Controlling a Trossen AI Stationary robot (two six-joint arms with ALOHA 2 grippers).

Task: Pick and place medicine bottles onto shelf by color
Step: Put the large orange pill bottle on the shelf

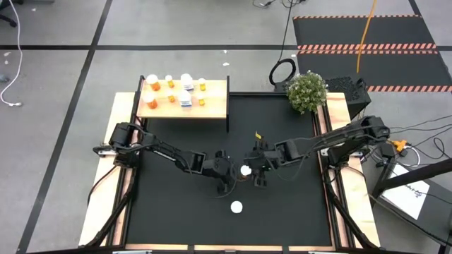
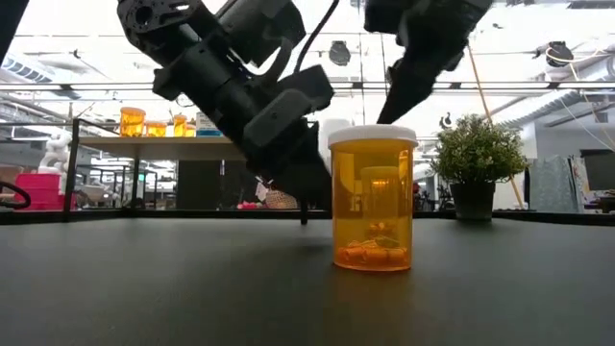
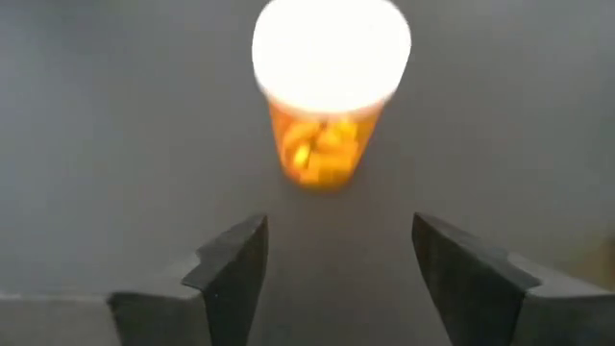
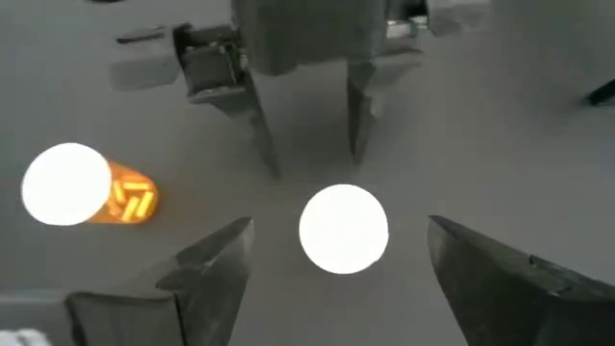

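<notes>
An orange medicine bottle with a white cap (image 1: pixel 245 170) stands upright on the black mat between my two grippers. My left gripper (image 3: pixel 336 250) is open and low, just to the bottle's left, and the bottle (image 3: pixel 332 96) shows straight ahead of its fingers. My right gripper (image 4: pixel 336 250) is open and raised above the bottle, of which the right wrist view shows only the cap (image 4: pixel 343 229). Neither gripper touches it. A second orange bottle (image 1: pixel 236 207) stands nearer the front edge. The shelf (image 1: pixel 212 109) at the far left carries several orange and white bottles.
A potted plant (image 1: pixel 307 92) stands at the mat's far right corner. The near orange bottle (image 2: pixel 373 197) fills the middle of the low view and partly hides what lies behind it. Bare mat (image 1: pixel 176 212) lies at the front left and right.
</notes>
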